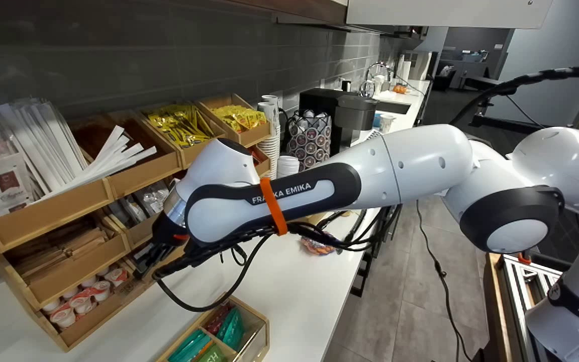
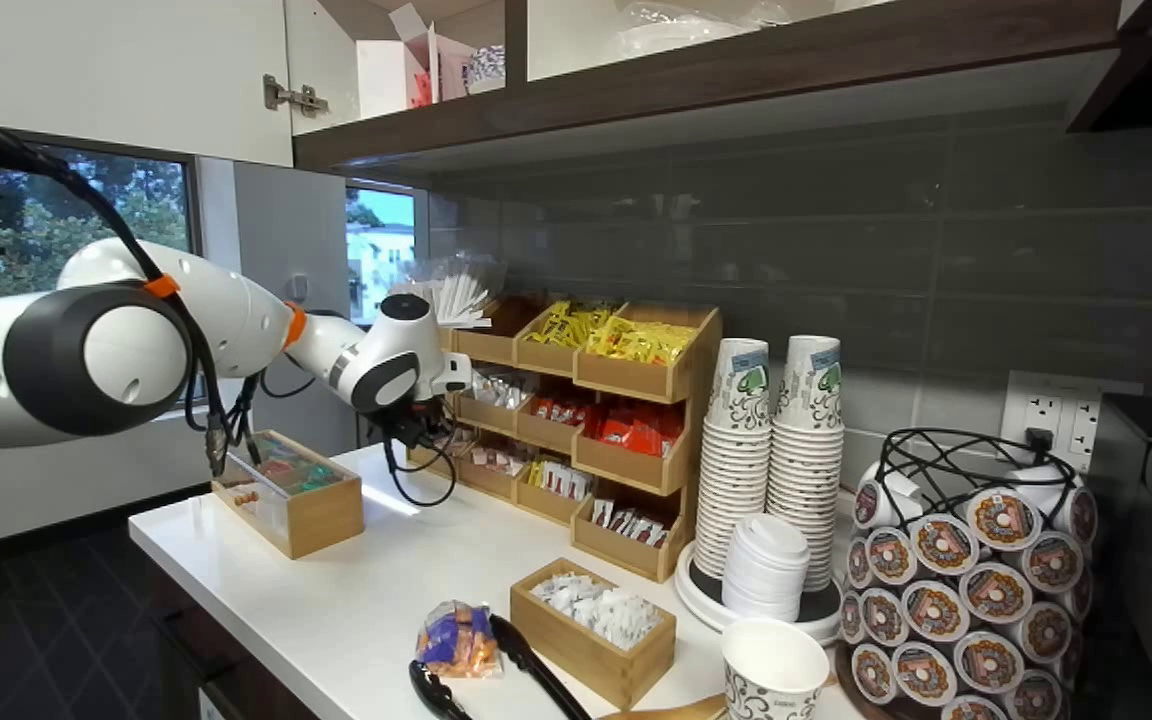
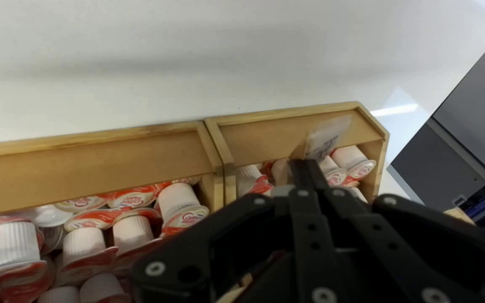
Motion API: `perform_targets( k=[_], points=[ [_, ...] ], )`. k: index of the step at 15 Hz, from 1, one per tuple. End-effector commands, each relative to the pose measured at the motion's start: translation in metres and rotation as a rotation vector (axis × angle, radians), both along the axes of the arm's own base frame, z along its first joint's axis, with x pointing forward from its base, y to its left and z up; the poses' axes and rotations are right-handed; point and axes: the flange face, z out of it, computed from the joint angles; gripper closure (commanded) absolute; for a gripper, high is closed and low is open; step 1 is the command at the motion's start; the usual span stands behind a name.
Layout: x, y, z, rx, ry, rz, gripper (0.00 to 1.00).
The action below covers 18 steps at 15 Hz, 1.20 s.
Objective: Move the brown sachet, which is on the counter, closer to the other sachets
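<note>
In the wrist view my gripper is shut, its two black fingers pressed together. A small flat packet, taken as the brown sachet, sticks out from the fingertips. Its visible face looks pale with grey print, and it is too small to make out in the exterior views. Behind it is the front board of a wooden compartment with creamer cups. An exterior view has the gripper low in front of the tiered shelf. The other sachets stand upright in the shelf's lower bins. The white counter runs below.
Creamer cups fill the adjoining compartment. A wooden box of tea packets sits on the counter near the arm. Further along are a box of white packets, black tongs, stacked paper cups and a pod basket.
</note>
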Motion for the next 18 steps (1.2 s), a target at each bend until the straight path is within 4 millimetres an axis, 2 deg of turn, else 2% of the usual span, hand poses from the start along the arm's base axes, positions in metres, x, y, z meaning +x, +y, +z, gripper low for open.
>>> perform_targets(
  k=[1, 11, 18],
  points=[
    [-0.004, 0.001, 0.021, 0.018, 0.043, 0.022, 1.0],
    [-0.021, -0.003, 0.089, 0.022, 0.123, 0.105, 1.0],
    [-0.03, -0.01, 0.117, 0.067, 0.126, 0.107, 1.0]
  ],
)
